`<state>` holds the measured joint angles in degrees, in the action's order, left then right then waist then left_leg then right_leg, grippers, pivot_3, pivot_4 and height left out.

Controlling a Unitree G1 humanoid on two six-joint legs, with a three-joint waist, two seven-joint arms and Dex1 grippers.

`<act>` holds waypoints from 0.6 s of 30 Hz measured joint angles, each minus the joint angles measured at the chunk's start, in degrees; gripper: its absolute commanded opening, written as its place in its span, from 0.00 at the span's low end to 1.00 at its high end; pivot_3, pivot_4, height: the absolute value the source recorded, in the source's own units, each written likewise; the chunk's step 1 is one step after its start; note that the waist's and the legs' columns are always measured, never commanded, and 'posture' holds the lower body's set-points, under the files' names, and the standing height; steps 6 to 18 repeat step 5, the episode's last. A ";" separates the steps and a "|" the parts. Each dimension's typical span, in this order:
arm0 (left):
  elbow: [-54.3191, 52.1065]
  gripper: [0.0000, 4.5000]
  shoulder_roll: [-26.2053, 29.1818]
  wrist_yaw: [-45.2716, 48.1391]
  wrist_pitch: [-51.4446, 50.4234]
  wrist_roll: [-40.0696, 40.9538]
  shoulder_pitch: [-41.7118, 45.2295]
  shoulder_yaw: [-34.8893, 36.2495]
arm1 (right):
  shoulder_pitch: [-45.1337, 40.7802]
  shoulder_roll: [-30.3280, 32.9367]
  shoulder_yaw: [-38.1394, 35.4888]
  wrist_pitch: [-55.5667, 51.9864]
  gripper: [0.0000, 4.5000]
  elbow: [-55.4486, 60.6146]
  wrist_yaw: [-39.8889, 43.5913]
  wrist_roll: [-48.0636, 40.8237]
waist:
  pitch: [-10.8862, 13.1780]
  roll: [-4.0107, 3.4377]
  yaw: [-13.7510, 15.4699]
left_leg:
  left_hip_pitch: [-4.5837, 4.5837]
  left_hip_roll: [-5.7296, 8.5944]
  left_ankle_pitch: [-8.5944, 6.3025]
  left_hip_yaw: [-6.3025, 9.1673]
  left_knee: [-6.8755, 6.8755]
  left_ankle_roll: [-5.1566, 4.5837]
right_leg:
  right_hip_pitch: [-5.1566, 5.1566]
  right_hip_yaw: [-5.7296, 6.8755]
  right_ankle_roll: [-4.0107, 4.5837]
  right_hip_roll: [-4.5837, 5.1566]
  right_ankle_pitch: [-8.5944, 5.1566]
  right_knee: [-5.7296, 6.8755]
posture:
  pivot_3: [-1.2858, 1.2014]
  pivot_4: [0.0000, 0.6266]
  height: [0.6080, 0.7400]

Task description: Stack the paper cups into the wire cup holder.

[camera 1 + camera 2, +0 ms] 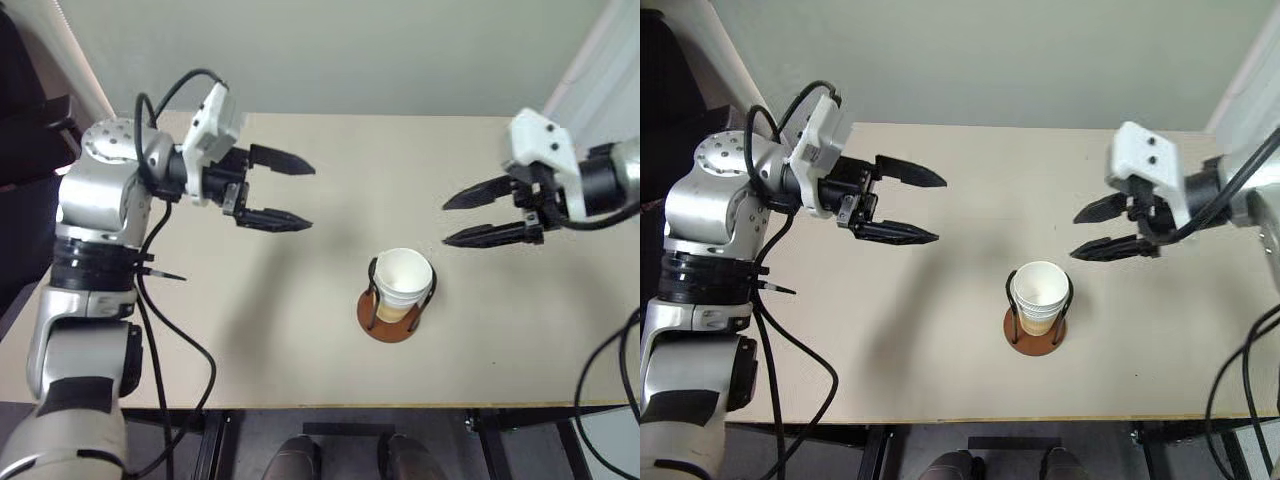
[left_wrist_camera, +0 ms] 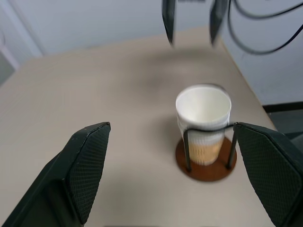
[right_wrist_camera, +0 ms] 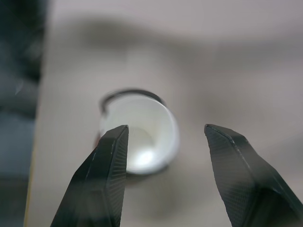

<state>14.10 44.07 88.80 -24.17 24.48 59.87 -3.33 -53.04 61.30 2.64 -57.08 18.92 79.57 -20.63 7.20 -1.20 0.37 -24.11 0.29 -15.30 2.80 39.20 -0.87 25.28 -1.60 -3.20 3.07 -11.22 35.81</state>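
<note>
Cups (image 1: pixel 404 283) nested in holder (image 1: pixel 390 318), below and between left pincer (image 1: pixel 295 192) and right pincer (image 1: pixel 457 219), both gaping, empty. Bare worktop (image 1: pixel 300 330) all round.

cups (image 1: pixel 404 283) — nested, count unclear | holder base (image 1: pixel 388 322) — partly behind cups | right wrist view — cup blurred | table (image 1: pixel 300 340) — edges cut off

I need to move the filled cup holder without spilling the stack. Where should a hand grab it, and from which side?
Probably grip the paper cups by the upright white rim above the wire cup holder, coming from straight above; the black loops block the sides, so the holder may stay behind.
</note>
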 measured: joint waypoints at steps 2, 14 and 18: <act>-1.12 1.00 0.24 -0.10 -0.29 0.08 -0.45 -0.01 | 3.83 0.53 -3.11 -2.20 0.58 1.51 -2.55 -1.30 | 0.00 0.01 0.04 | 0.01 0.00 0.05 0.01 -0.03 0.07 | 0.02 0.00 0.00 0.00 0.01 0.03 | 0.52 0.24 1.00; -2.71 1.00 0.98 -0.08 -0.82 0.19 -1.76 0.00 | 8.09 0.62 -5.59 -5.39 0.58 4.48 -5.72 -3.76 | 0.01 0.00 0.00 | 0.08 0.00 0.08 -0.05 -0.04 0.13 | 0.02 -0.03 -0.01 -0.01 0.01 0.13 | 0.52 0.24 1.00; -2.71 1.00 0.98 -0.08 -0.82 0.19 -1.76 0.00 | 8.09 0.62 -5.59 -5.39 0.58 4.48 -5.72 -3.76 | 0.01 0.00 0.00 | 0.08 0.00 0.08 -0.05 -0.04 0.13 | 0.02 -0.03 -0.01 -0.01 0.01 0.13 | 0.52 0.24 1.00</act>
